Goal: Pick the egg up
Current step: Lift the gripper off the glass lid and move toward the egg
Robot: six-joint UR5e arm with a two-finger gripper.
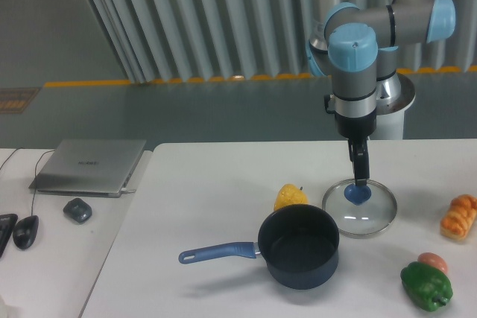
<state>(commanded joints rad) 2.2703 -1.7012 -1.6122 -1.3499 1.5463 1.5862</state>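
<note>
The gripper [360, 181] hangs right over the blue knob of the glass lid [360, 209] — I cannot tell how wide its jaws stand, or if they pinch the knob. The egg [433, 261] is untouched, so picking it up has not begun; next the arm must go toward 4 o'clock (past the lid). Left to right I count one pot [298, 246], one yellow pepper [290, 197], one lid, one green pepper [426, 286], one egg just above it — and one bread [459, 217].

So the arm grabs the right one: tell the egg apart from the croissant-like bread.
The egg is small, smooth and pinkish-tan; the bread is larger, ridged and bright orange. The egg lies right against the green pepper; the bread lies apart, at the table's right edge. Both are roundish, warm-coloured, and far from the gripper.
</note>
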